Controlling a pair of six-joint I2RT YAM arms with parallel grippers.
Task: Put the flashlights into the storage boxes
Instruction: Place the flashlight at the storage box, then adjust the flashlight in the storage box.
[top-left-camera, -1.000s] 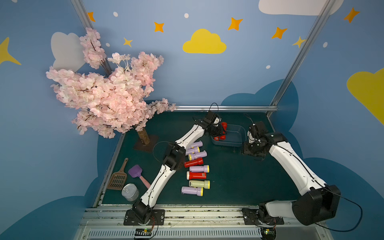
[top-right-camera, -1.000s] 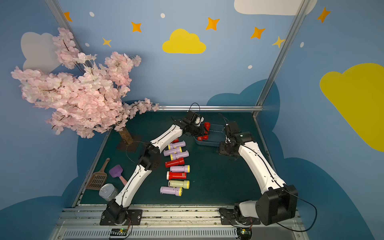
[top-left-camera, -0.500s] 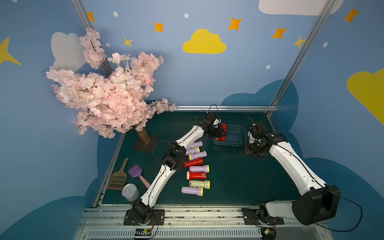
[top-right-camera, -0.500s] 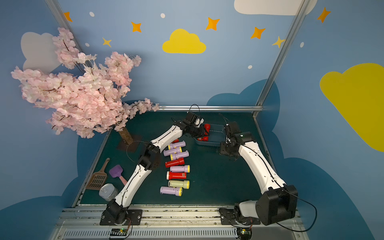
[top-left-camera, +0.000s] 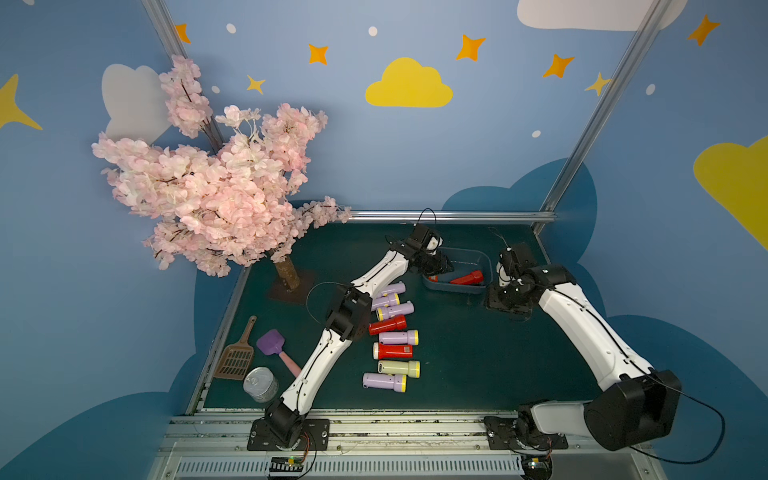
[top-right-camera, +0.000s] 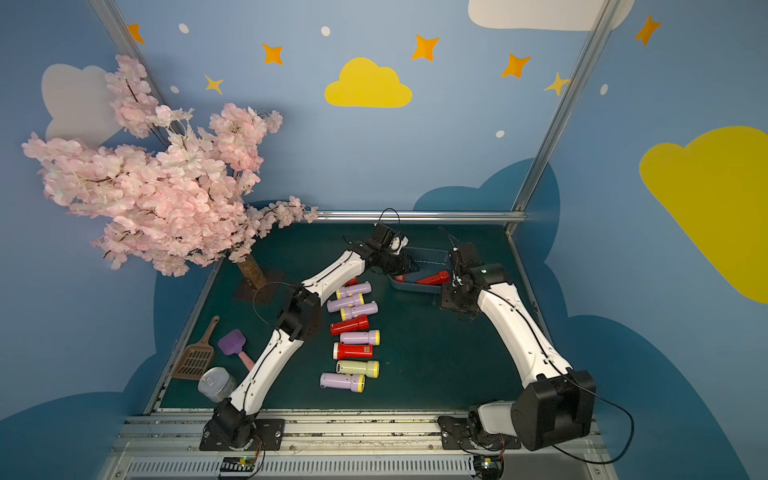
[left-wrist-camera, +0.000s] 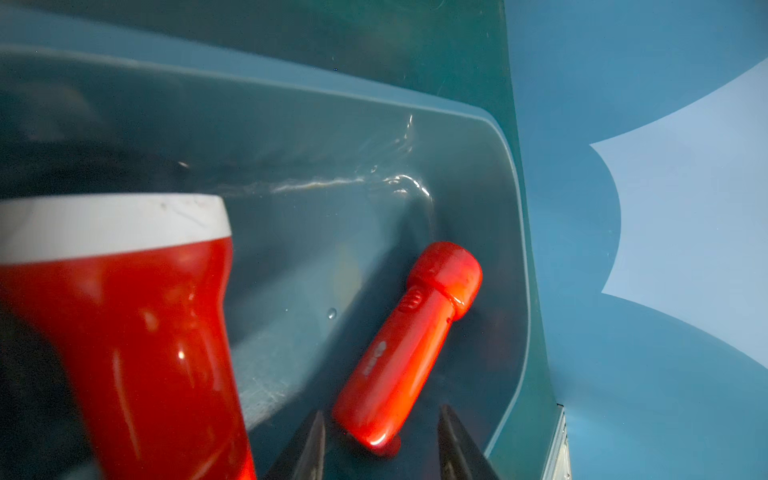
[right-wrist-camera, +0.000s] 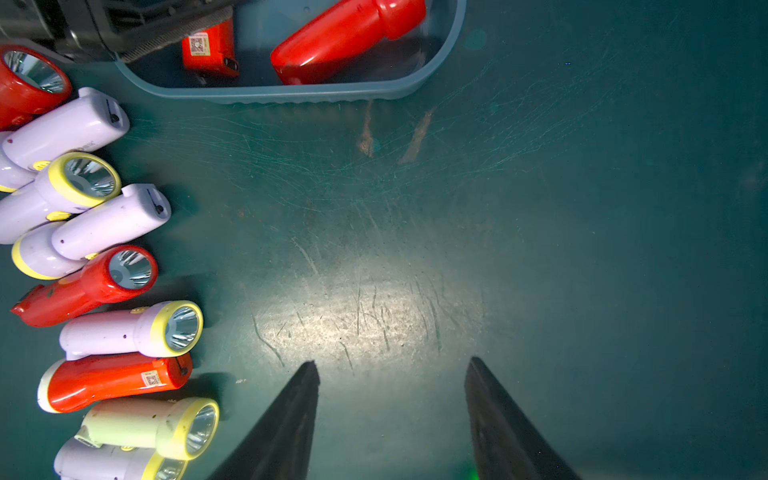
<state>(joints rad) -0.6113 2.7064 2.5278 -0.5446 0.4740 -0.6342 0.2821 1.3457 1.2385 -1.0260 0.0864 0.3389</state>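
– Stickers first: a square code label (right-wrist-camera: 198, 43) on a red flashlight (right-wrist-camera: 212, 62) in the tub (right-wrist-camera: 291, 93), and another on a red one (right-wrist-camera: 112, 380) in the row on the counter (right-wrist-camera: 415, 249). Too small to read.
– And the fingers?
– Left fingers (left-wrist-camera: 309, 449) narrowly parted either side of the tail of a plain red flashlight (left-wrist-camera: 407, 345) lying in the tub, not pinching it. Right fingers (right-wrist-camera: 286, 424) wide, empty, over the counter.

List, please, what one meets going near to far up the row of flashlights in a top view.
Lilac plastic flashlight with yellow head → cream-yellow plastic flashlight → red flashlight with white head → second lilac flashlight with yellow head → all-red flashlight. The lilac flashlights beyond overlap, so they are omitted.
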